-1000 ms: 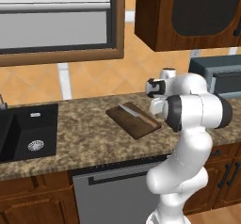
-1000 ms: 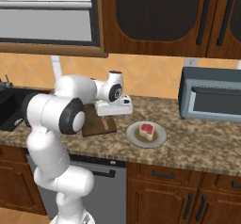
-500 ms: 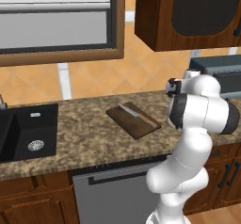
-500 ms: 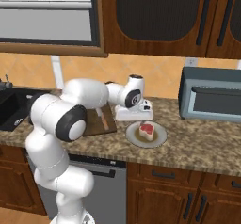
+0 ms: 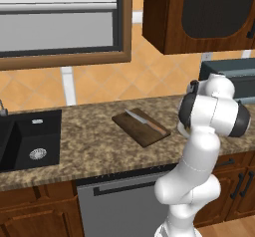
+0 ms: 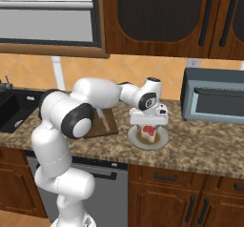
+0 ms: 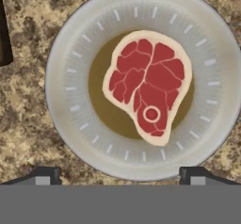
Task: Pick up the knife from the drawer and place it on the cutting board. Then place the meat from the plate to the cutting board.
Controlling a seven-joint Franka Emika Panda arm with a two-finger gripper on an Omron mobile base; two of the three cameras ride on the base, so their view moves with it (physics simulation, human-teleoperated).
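Meat (image 7: pixel 148 85) lies on plate (image 7: pixel 70 124), below spread fingers (image 7: pixel 45 175), untouched.

No readable text, labels, brands, numbers or signs on anything in view.

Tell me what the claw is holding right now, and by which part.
Nothing. The claw is open, hovering above the meat on the plate; the knife lies on the cutting board.

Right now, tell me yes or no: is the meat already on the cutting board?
No, the meat lies on the plate, with the open pincer above it, apart from the cutting board.
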